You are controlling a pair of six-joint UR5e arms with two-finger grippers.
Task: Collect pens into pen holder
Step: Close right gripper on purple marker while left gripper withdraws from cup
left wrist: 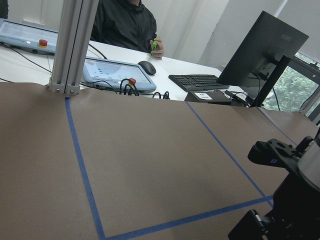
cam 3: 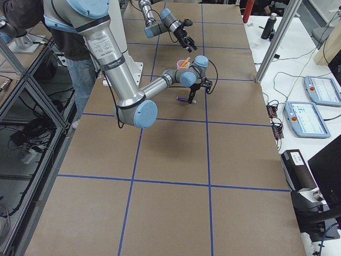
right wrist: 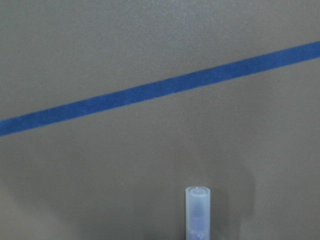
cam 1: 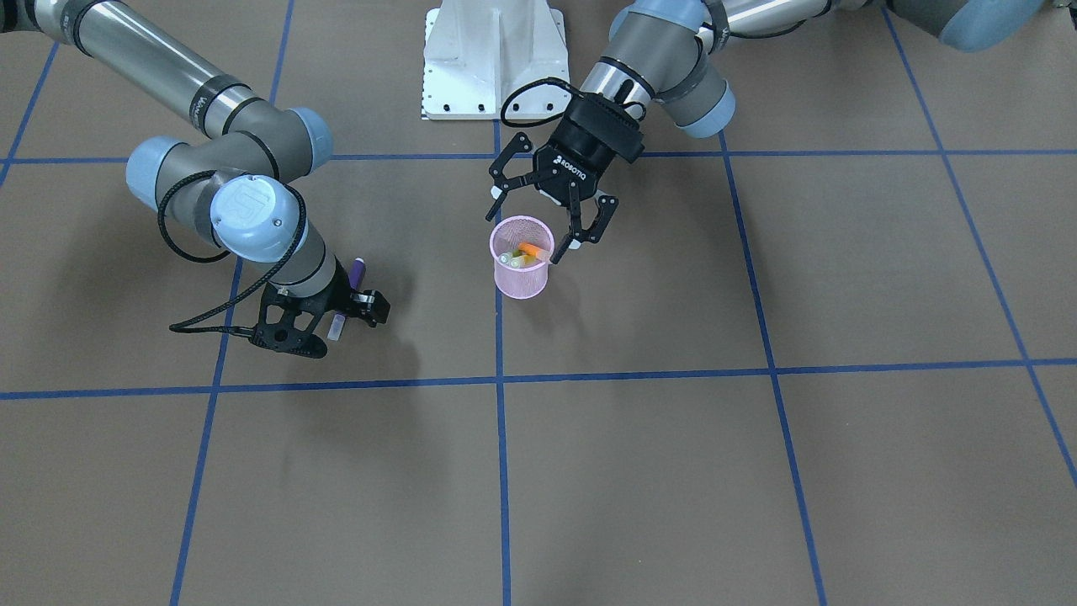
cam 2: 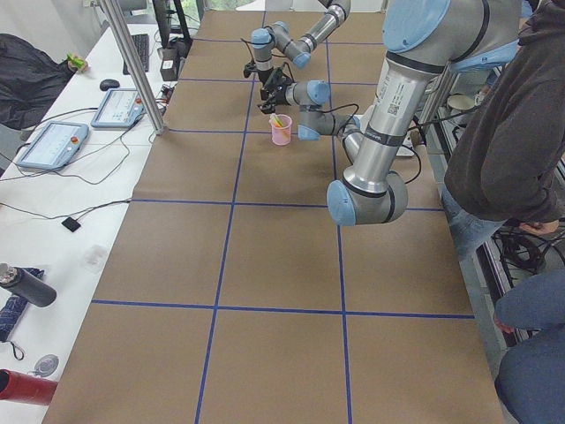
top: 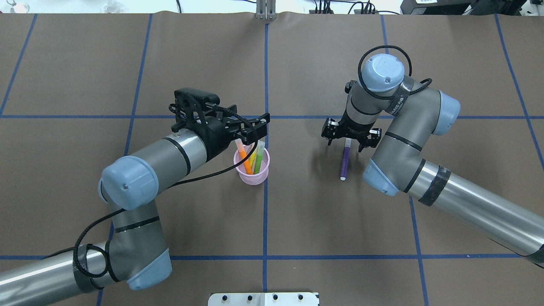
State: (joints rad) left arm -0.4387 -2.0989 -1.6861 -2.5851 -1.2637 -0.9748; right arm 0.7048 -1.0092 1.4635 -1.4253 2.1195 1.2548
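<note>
a: where is the last pen?
b: the purple pen (top: pixel 344 161) seems to lie flat on the table, well apart from the pen holder (cam 1: pixel 522 284). the right gripper (top: pixel 349 137) is down over the part near its whitish cap. whether those fingers pinch the pen or only straddle it cannot be told. the orange pen (top: pixel 244 156) and the green pen (top: pixel 258 155) lean inside the holder. the left gripper (cam 1: pixel 534 229) hangs well above the holder and off to one side with its fingers spread wide, holding nothing.
a: how should the pen handle?
b: probably light and stiff, with a smooth round barrel that could roll or slip in a weak pinch. a hold across the barrel near the middle looks best, so it does not swing when tipped upright. the mesh cup looks light too and might tip if nudged, since the pens stand taller than it.
a: and the surroundings?
b: brown paper (top: pixel 297 212) covers the table, flat and matte, crossed by blue tape lines (top: pixel 264 221). beyond its edge are a monitor (left wrist: pixel 260 50), a keyboard (left wrist: pixel 197 81) and a control tablet (left wrist: pixel 117 75), with a person (left wrist: pixel 125 20) seated there.
</note>
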